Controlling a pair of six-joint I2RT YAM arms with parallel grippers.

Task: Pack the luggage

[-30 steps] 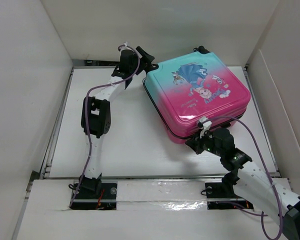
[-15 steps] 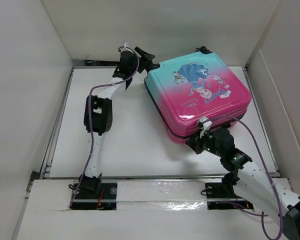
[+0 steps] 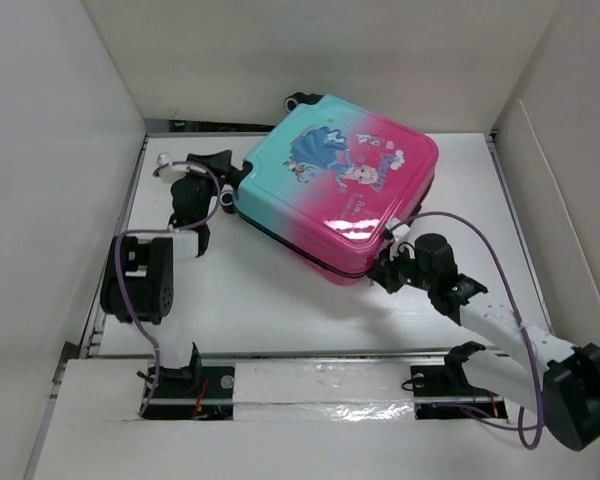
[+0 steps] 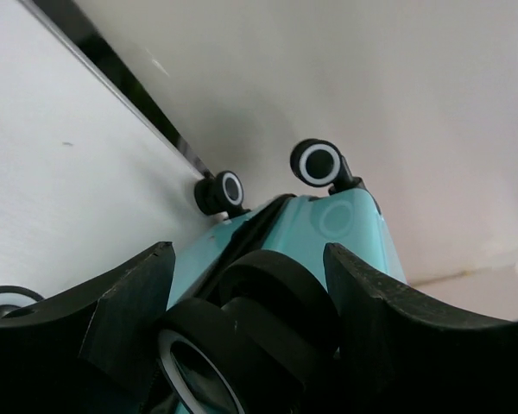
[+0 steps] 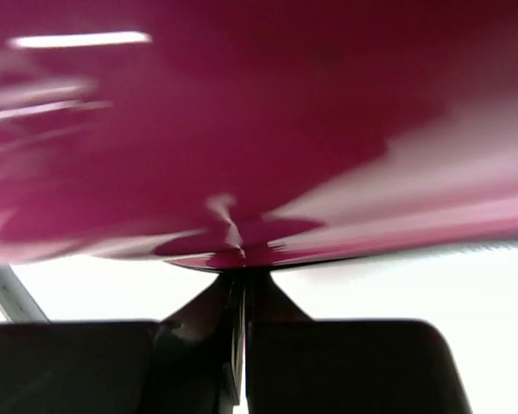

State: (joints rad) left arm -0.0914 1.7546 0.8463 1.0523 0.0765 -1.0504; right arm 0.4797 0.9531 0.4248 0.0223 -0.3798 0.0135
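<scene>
Luggage point(image 3: 340, 195): stiff, glossy shell, slippery; I judge edges and wheels point(image 4: 242, 328) the best holds.
Left pincer point(image 4: 246, 302): spread around a wheel.
Right pincer point(image 5: 237, 345): pressed together at the pink edge; a pinch I cannot tell.

The luggage point(image 3: 345, 190) is hard, glossy plastic with mirror-like glare; its wheels point(image 4: 315, 162) are smooth black plastic. The desk point(image 3: 270, 300) is matt white.

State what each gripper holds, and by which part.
Right gripper: shut on the pink-and-teal hard-shell suitcase's pink edge seam. Left gripper: open around a black wheel.
</scene>
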